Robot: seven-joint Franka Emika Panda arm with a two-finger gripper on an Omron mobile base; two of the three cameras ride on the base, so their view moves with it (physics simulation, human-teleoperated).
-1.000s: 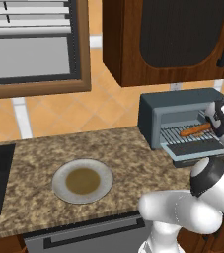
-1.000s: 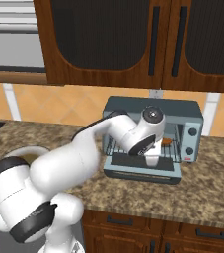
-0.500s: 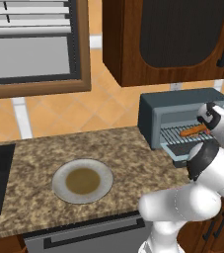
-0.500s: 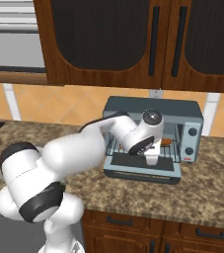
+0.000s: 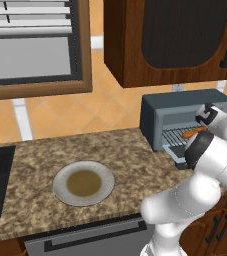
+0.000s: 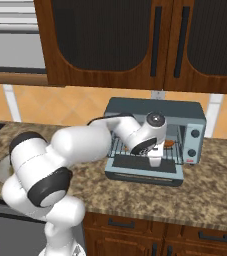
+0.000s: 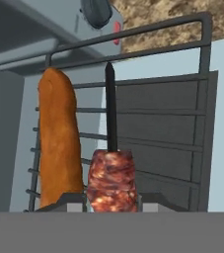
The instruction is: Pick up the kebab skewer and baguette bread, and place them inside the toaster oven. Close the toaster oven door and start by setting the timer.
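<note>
Since the earlier pics our arm's elbow has swung up and round in the left base view, while the end effector [image 7: 111, 200] has stayed at the mouth of the toaster oven [image 6: 155, 140]; the food hasn't shifted.

End effector is clamped on the kebab skewer [image 7: 111, 180]: in the hand view a meat chunk sits right between the tips, w/ the dark stick running on ahead over the wire rack [image 7: 148, 148]. The baguette bread [image 7: 59, 141] already lies on that rack, just beside the skewer to its left in the hand view, so bread is done as we judge it.

Skewer looks to be over the rack but not let go yet. Left to do: release, back out, lift the toaster oven door [image 6: 144, 170], which hangs open below the end effector, then turn the timer knob [image 6: 195, 134] off to its right.

The plate [image 5: 83, 182] on the worktop [image 5: 40, 160] sits bare, well apart from us.
</note>
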